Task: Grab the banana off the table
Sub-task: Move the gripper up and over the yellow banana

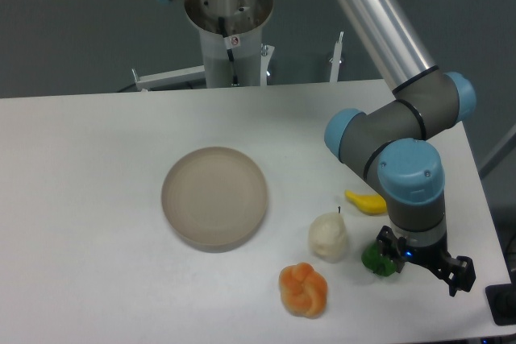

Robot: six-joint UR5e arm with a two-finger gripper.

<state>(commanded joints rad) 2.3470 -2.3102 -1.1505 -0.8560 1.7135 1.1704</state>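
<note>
We start with the table [97, 199], a white top that fills most of the view. The arm [403, 134] reaches in from twelve o'clock and bends down over the four o'clock corner. The round beige plate [214, 196] sits near the centre. At five o'clock from the plate lie the orange knobbly fruit [304, 288] and, just past it toward three o'clock, the whitish pear [328, 236]. The green pepper [374, 259] is half hidden under the wrist. The banana [364, 201] lies on the table at one o'clock from the pear, its far end covered by the arm.

The gripper [427, 265] hangs high above the table with its fingers spread apart and nothing between them. We judge the approach step is in hand: the fingers are not yet over the banana, so the next move calls for shifting toward eleven o'clock, clear of the pepper, and straddling the banana's narrow width.
</note>
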